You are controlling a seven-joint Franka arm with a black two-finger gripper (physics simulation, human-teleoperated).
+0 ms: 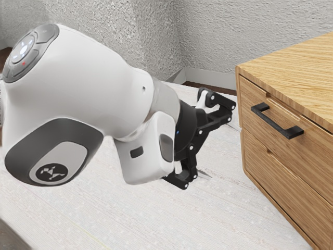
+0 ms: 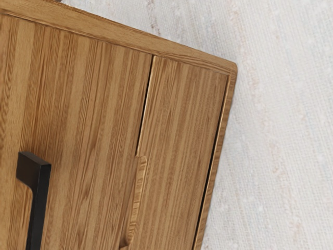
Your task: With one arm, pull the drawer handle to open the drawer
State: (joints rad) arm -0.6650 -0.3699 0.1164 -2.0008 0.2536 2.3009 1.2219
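Drawer handle (image 1: 277, 121): rigid black bar on wooden cabinet's (image 1: 291, 57) top drawer (image 1: 255, 95), 3 o'clock from my gripper (image 1: 210, 136), apart. Jaws spread, empty. I'd grip mid-bar; smooth, may slip.

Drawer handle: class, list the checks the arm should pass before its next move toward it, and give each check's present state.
1. Open gripper: ok.
2. Clear path from gripper to black handle: ok.
3. Handle grasped: not ok, the gripper stands apart from it.
4. Gripper lined up to span the bar: cannot tell.
5. Pulled-out top drawer: not ok, its front looks flush with the cabinet.
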